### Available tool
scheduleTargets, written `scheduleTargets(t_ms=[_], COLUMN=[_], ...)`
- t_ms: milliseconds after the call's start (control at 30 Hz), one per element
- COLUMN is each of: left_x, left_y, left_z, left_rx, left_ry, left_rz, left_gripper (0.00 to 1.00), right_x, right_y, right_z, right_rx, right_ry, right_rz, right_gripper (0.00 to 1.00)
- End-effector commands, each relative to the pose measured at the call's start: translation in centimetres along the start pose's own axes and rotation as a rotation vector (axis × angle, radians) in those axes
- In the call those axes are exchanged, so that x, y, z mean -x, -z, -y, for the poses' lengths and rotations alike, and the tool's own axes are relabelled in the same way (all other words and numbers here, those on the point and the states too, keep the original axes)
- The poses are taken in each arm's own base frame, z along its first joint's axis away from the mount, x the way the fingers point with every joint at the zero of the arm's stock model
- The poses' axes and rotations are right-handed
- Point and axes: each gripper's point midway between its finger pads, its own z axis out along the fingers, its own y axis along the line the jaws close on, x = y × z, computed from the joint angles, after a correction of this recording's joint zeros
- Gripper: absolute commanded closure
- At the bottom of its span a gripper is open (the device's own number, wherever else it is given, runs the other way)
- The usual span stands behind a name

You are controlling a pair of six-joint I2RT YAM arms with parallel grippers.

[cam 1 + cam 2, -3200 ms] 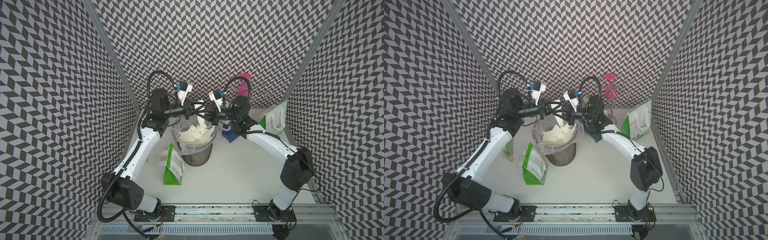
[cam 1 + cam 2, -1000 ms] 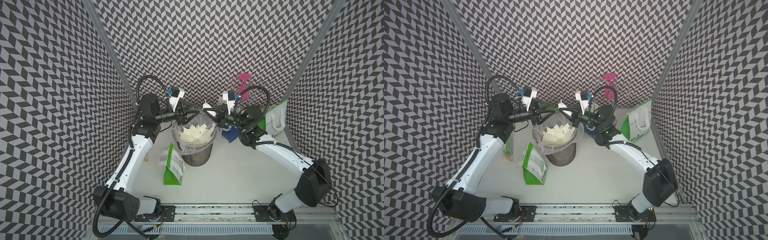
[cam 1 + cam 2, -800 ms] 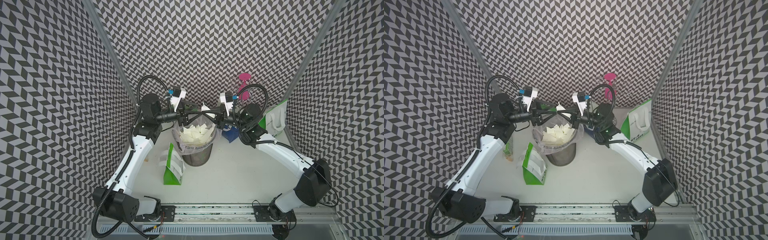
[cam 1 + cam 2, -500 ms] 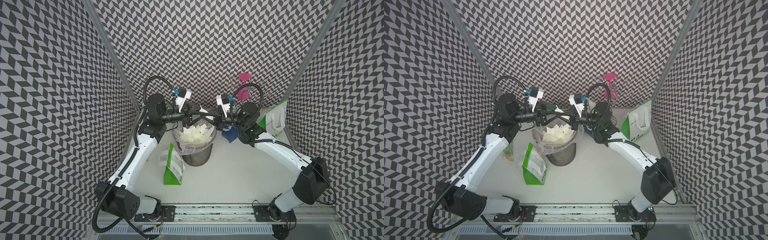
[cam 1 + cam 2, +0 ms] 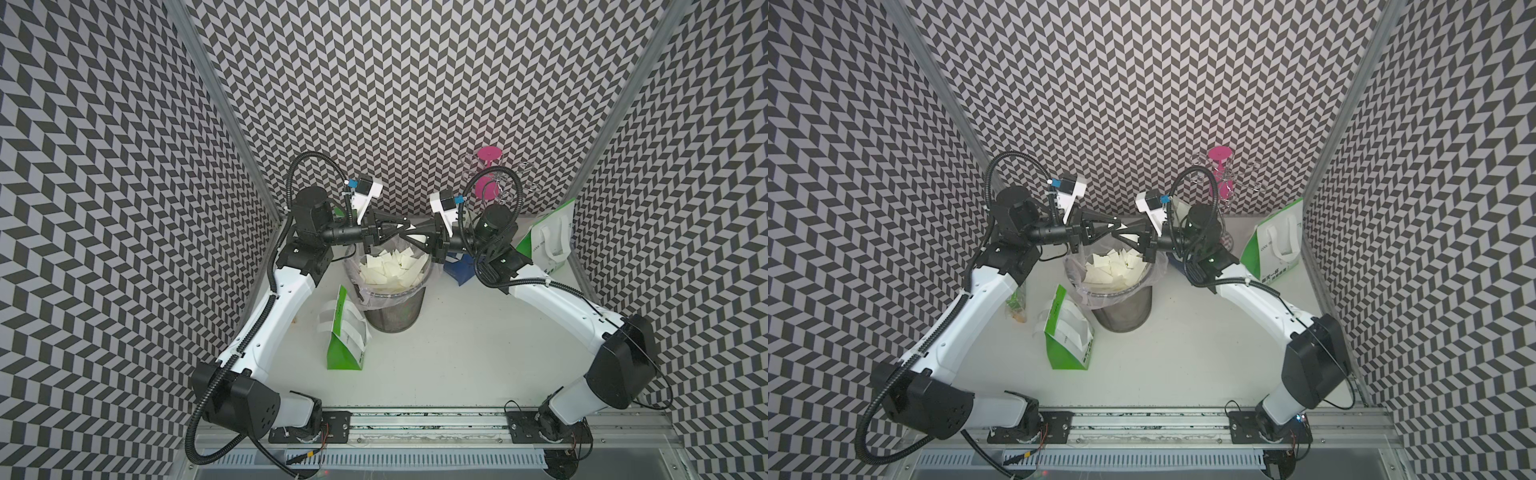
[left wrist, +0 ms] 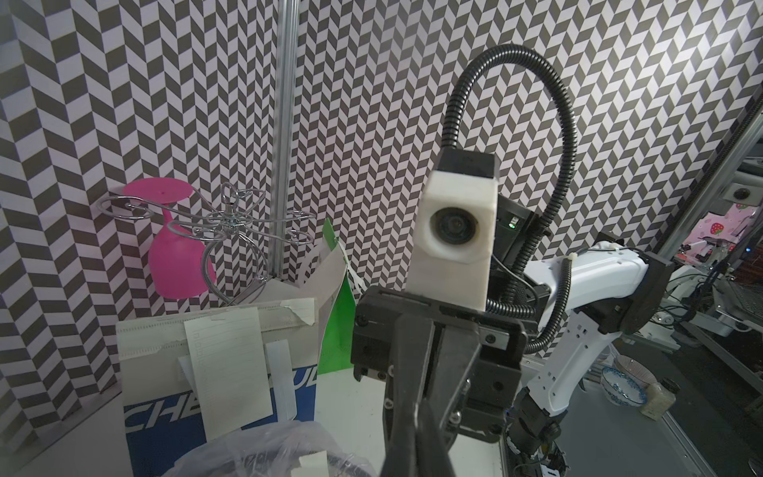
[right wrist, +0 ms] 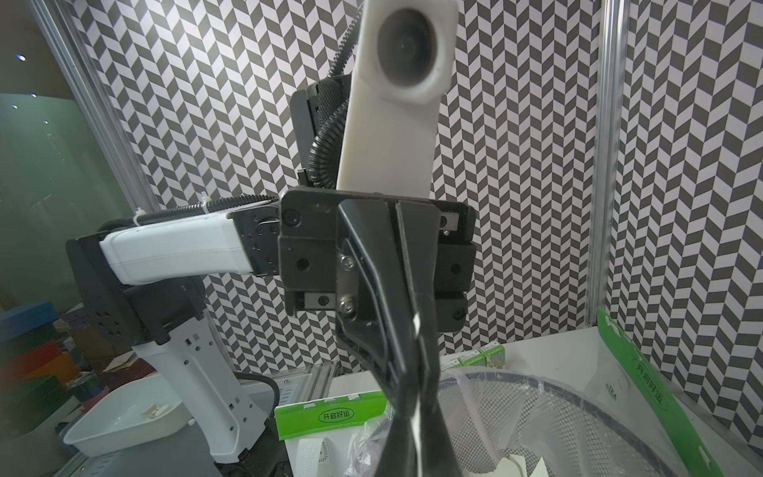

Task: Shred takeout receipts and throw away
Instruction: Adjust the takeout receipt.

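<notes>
Two grippers meet tip to tip just above the mesh bin (image 5: pixel 395 316), toward its far rim. My left gripper (image 5: pixel 400 229) has its fingers pressed together. In the right wrist view a thin white sliver of receipt (image 7: pixel 417 325) shows edge-on between them. My right gripper (image 5: pixel 413 234) points straight at the left one with its fingertips nearly together; I cannot tell whether they grip the paper or only touch it. Below them, a heap of torn scraps (image 5: pixel 390 268) lies in the bin's clear liner. In the left wrist view a whole receipt (image 6: pixel 231 371) hangs on the face of the blue-and-white bag (image 6: pixel 165 413) behind the bin. One green-and-white bag (image 5: pixel 345 357) lies on the table just beside the bin, on my left arm's side.
</notes>
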Motion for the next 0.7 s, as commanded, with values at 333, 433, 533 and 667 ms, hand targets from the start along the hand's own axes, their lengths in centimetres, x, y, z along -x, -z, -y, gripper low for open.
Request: scheduleTargets(t_ms=[333,433,533,667], left_x=[1.2,1.0,1.1,1.3], left_y=[0.6,1.3,1.8,2.0], left_z=[0.4,-0.2,-0.3,-0.1], left_rx=[0.012,0.046,0.062,0.057], left_ry=[-0.045,-0.039,-0.044,-0.041], left_rz=[0.013,0.005,0.01,0.011], left_gripper=[1.0,1.0,1.0,1.0], right_x=[0.3,0.6,0.4,0.1], right_y=[1.9,2.5,3.0,3.3], right_z=[-0.2,-0.1,0.3,0.5], right_rx=[0.005,-0.008,-0.025,-0.025], right_ry=[0.048,0.057,0.058,0.045], right_rz=[-0.031,-0.029,-0.039,-0.046], right_gripper=[0.78,0.78,0.78,0.84])
